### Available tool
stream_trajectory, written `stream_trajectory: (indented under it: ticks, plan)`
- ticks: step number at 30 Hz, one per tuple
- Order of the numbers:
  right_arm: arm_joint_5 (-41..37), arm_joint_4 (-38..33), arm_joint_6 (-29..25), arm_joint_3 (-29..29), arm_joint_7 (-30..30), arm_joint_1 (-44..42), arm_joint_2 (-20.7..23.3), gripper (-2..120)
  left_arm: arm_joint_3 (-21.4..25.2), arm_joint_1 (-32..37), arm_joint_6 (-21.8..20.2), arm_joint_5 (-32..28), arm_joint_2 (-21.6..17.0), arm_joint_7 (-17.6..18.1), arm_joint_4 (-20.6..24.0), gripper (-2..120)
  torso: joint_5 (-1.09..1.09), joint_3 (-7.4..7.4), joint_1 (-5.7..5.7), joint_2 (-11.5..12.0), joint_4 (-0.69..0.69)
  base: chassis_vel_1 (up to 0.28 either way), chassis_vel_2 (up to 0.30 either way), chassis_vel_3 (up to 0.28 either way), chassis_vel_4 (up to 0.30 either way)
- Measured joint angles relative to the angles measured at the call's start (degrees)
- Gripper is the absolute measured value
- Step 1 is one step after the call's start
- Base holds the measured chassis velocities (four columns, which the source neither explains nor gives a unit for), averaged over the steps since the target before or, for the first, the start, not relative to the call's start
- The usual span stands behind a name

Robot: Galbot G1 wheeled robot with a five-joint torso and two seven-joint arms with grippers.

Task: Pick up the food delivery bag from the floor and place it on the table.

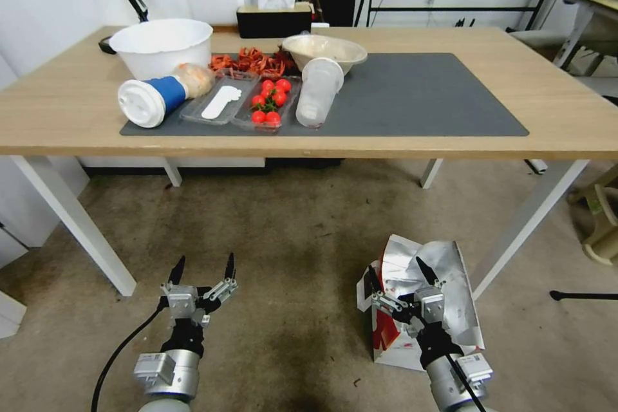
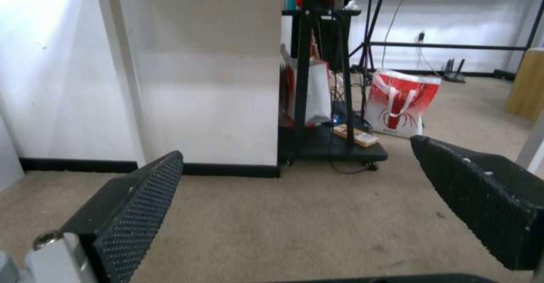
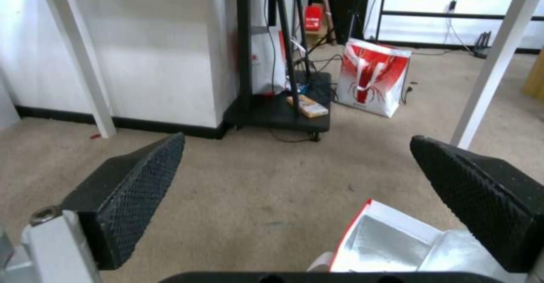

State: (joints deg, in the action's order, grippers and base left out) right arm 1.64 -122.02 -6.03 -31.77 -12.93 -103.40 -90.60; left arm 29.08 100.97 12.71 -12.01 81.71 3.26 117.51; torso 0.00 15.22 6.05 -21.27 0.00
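Observation:
The food delivery bag (image 1: 450, 270) lies crumpled on the floor (image 1: 277, 238) at the lower right, red and white with its silver foil lining facing up. My right gripper (image 1: 396, 270) hangs open just above its near left part, touching nothing. In the right wrist view the bag's foil mouth (image 3: 385, 240) sits below and between the spread fingers of the right gripper (image 3: 297, 140). My left gripper (image 1: 205, 264) is open over bare floor to the left, and the left wrist view of it (image 2: 295, 151) has nothing between the fingers. The light-wood table (image 1: 450, 138) with its grey mat (image 1: 418, 96) stands ahead.
On and beside the mat's left half are a white bowl (image 1: 162, 45), a toppled blue-sleeved cup (image 1: 151, 100), a tray of tomatoes (image 1: 269, 103), a clear cup (image 1: 318, 91) and a beige bowl (image 1: 325, 51). A white table leg stands just right of the bag. Another red-and-white lobster-print bag (image 3: 371, 77) stands far off beside a black rack (image 3: 278, 104).

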Motion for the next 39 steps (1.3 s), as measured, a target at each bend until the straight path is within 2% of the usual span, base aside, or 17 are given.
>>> stream_trajectory:
  ticks: [19,25,39]
  plan:
    - [-0.1,0.3,-0.3,-0.9,0.3,-0.6,0.1,100,0.1,-0.4,0.3,-0.4,-0.3,0.1,-0.9,100,0.0,-3.1,-1.31,4.4,0.0,0.0,0.0,0.0,0.0]
    - [-0.1,0.3,-0.3,-0.9,0.3,-0.5,0.1,100,0.3,-0.4,0.4,-0.4,-0.4,0.1,-1.0,100,0.0,-3.55,-1.47,5.0,0.0,0.0,0.0,0.0,0.0]
    - [-0.1,0.5,-0.3,-1.1,0.4,-0.4,0.0,100,0.2,-0.4,0.7,-0.5,-0.3,0.1,-1.4,100,0.0,-6.21,-2.44,8.6,0.0,0.0,0.0,0.0,0.0]
